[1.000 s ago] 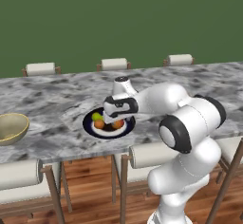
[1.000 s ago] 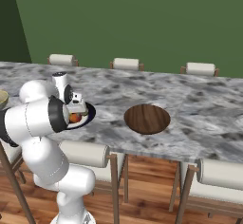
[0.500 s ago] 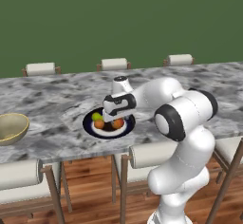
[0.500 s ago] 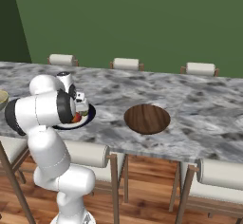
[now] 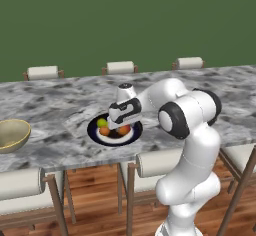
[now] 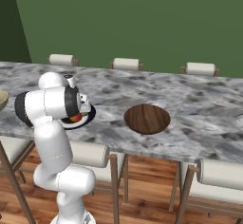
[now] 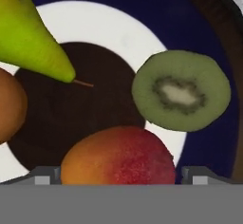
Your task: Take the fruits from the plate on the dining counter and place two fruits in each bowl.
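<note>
The gripper (image 5: 119,125) hung just above the plate (image 7: 204,33), its fingers spread around an orange-red fruit (image 7: 118,157). A halved kiwi (image 7: 181,90) and a pear (image 7: 28,38) also lay on the plate.

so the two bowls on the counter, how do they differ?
The tan bowl is pale yellow and deep, with its inner wall showing; the brown bowl is dark wood-coloured and looks shallow, nearly flat. The tan bowl sits at one side of the plate, the brown bowl at the other. Both are round, upright and have nothing in them, and both rest on the dining counter.
</note>
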